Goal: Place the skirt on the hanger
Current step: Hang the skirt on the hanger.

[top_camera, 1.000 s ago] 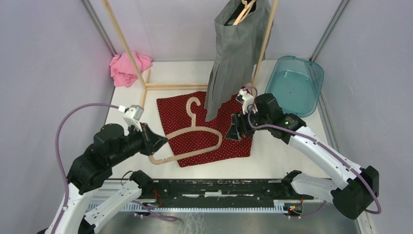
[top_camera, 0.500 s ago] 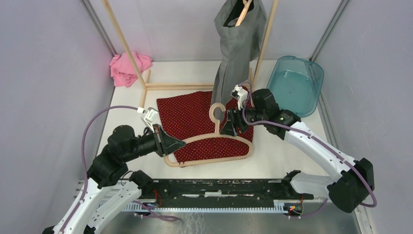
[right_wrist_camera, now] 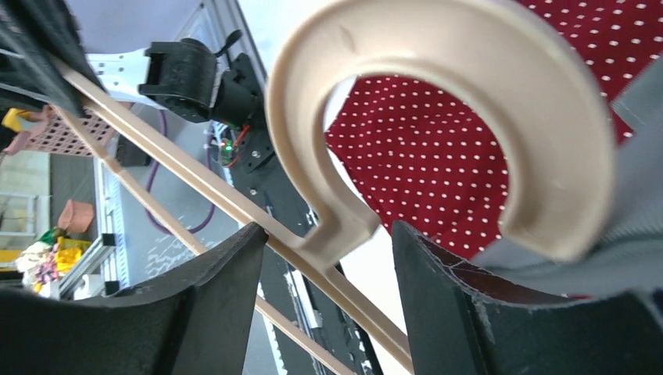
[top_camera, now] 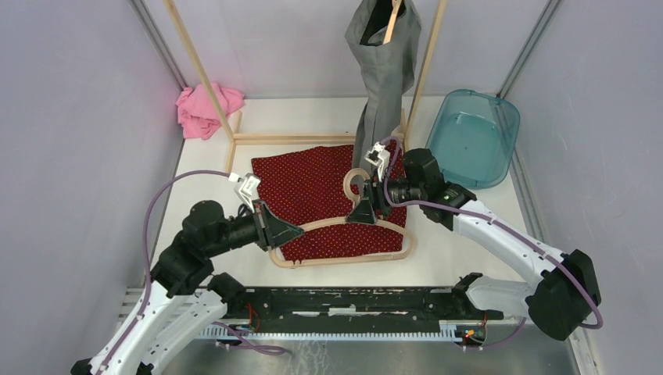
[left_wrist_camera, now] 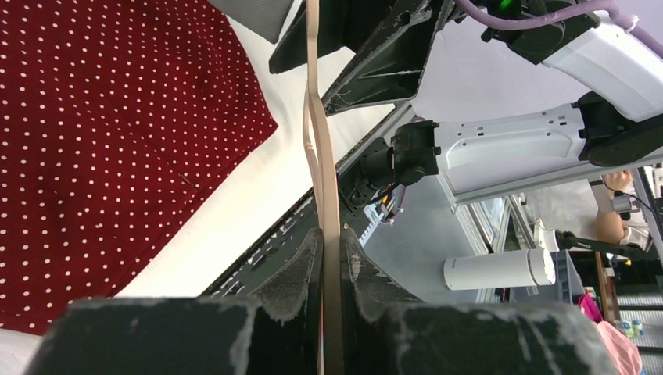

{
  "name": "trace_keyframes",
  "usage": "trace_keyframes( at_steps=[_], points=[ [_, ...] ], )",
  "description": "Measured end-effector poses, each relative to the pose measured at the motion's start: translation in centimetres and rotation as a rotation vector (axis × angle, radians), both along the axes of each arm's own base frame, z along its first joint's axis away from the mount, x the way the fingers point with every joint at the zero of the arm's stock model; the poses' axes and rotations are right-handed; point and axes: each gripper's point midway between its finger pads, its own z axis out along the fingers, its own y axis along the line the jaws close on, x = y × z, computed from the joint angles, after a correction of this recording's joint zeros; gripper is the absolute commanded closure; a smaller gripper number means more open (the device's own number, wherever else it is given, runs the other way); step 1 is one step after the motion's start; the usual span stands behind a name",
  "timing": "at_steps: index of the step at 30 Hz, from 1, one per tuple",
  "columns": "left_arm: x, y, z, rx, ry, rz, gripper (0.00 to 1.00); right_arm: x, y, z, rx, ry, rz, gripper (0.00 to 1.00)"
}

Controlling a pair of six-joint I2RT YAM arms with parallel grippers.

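Skirt (top_camera: 313, 187): dark red with white dots, spread flat mid-bench (top_camera: 461, 242). Hanger (right_wrist_camera: 469, 55): thin, beige, over the skirt's near edge.

Your left gripper (left_wrist_camera: 332, 258): arm raised, reaching right, jaws clenched on the hanger's left end.

Your right gripper (right_wrist_camera: 328, 242): arm reaching left, jaws released, straddling the hook's neck. The skirt lies below both.

Hanger (top_camera: 341, 258) farther right, now between right fingers (right_wrist_camera: 205, 312).

Black-and-white arms (top_camera: 500, 237) with black jaws trail purple cables (top_camera: 154, 207).
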Motion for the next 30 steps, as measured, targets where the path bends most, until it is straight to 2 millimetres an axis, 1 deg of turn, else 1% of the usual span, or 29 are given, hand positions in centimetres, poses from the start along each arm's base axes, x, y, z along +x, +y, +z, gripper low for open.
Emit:
trace_keyframes(
  at_steps=[4,9,10,12,13,14,16,19,21,24,27,30],
  points=[
    [0.2,-0.5,-0.8,-0.012,0.005,-0.014,0.93,-0.8,0.7,0.5,0.056,0.017,0.048,0.51],
    [0.7,-0.4,-1.6,-0.009,0.003,0.011,0.93,-0.4,0.7,0.0,0.053,0.064,0.027,0.72],
    [0.8,-0.2,-1.7,-0.003,0.006,0.022,0.92,-0.4,0.7,-0.1,0.051,0.067,0.027,0.77],
    [1.1,0.1,-2.2,0.017,0.018,0.051,0.91,-0.4,0.5,-0.3,0.044,0.072,0.024,0.92],
    [1.3,0.3,-2.5,0.027,0.023,0.064,0.9,-0.4,0.4,-0.4,0.039,0.073,0.026,0.97],
    [1.5,0.6,-3.0,0.05,0.032,0.083,0.89,-0.5,0.4,-0.5,0.036,0.074,0.031,0.99],
    [1.7,0.9,-3.6,0.076,0.038,0.103,0.86,-0.9,0.2,-0.6,0.029,0.082,0.04,0.99],
    [1.8,1.2,-4.0,0.101,0.041,0.117,0.72,-1.3,0.1,-0.7,0.014,0.096,0.042,0.99],
    [2.0,1.5,-4.4,0.121,0.038,0.133,0.56,-1.4,0.1,-0.6,0.002,0.106,0.04,0.99],
    [2.7,2.2,-5.1,0.161,0.028,0.179,0.46,-1.8,0.2,-0.1,-0.008,0.116,0.042,0.99],
    [3.4,2.6,-5.5,0.181,0.028,0.219,0.45,-2.3,0.6,0.7,-0.008,0.131,0.049,0.99],
    [3.9,2.7,-5.9,0.199,0.039,0.236,0.44,-2.2,0.7,0.8,-0.03,0.149,0.037,0.99]
  ],
)
